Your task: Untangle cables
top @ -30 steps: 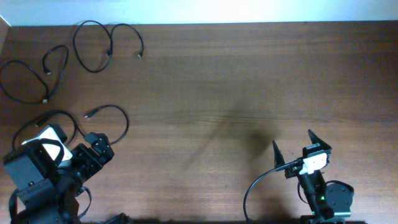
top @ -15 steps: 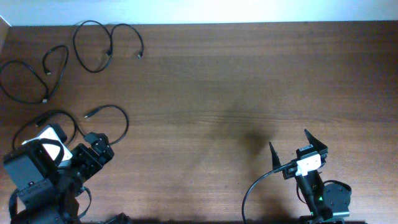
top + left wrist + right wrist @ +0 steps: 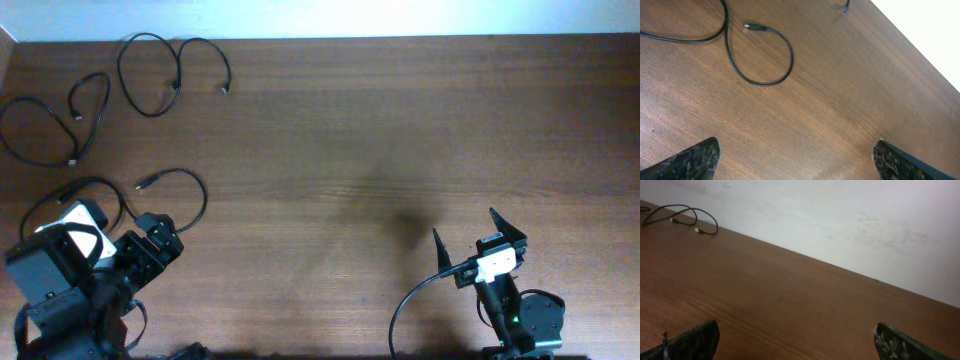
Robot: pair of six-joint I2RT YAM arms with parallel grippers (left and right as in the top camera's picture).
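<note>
Three cables [image 3: 147, 182] lie separate along the desk's left edge and far-left corner. Left gripper [image 3: 796, 145] and right gripper [image 3: 466, 224] sit at the near edge, fingers apart and empty.

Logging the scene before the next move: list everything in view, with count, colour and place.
Thin black flexible cables: three, black, table's left part: one far left, one by the back edge, one front left.
Brown wooden table: one, brown, fills the overhead view.
White wall: one, white, behind the table.
Thick black wire: one, black, front right.
Left claw: one, black, front left, open.
Right claw: one, black, front right, open.
</note>
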